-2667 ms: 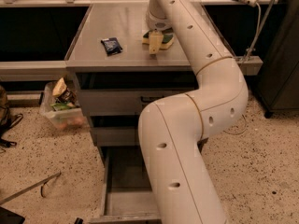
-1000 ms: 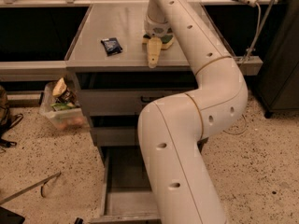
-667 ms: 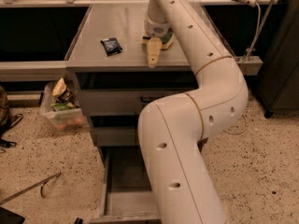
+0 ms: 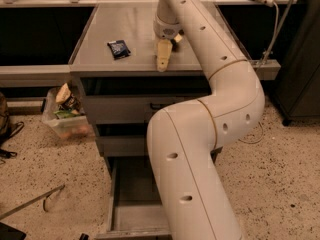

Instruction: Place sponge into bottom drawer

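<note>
The sponge (image 4: 162,57) is mostly hidden behind my gripper's yellow finger, at the grey cabinet top (image 4: 130,29). The gripper is shut on the sponge's body. The bottom drawer (image 4: 134,216) is pulled open low in the view, and its plain grey inside shows left of my arm. My white arm (image 4: 200,149) covers the drawer's right half and much of the cabinet front.
A dark blue packet (image 4: 119,48) lies on the cabinet top, left of the sponge. Two shallower drawers (image 4: 120,109) sit above the open one. A clear plastic bin (image 4: 64,115) of items stands on the floor at left. A metal rod (image 4: 31,202) lies on the floor.
Since the earliest frame the gripper has come down and closed on the sponge, still at the cabinet top. Over the last second nothing has visibly moved.
</note>
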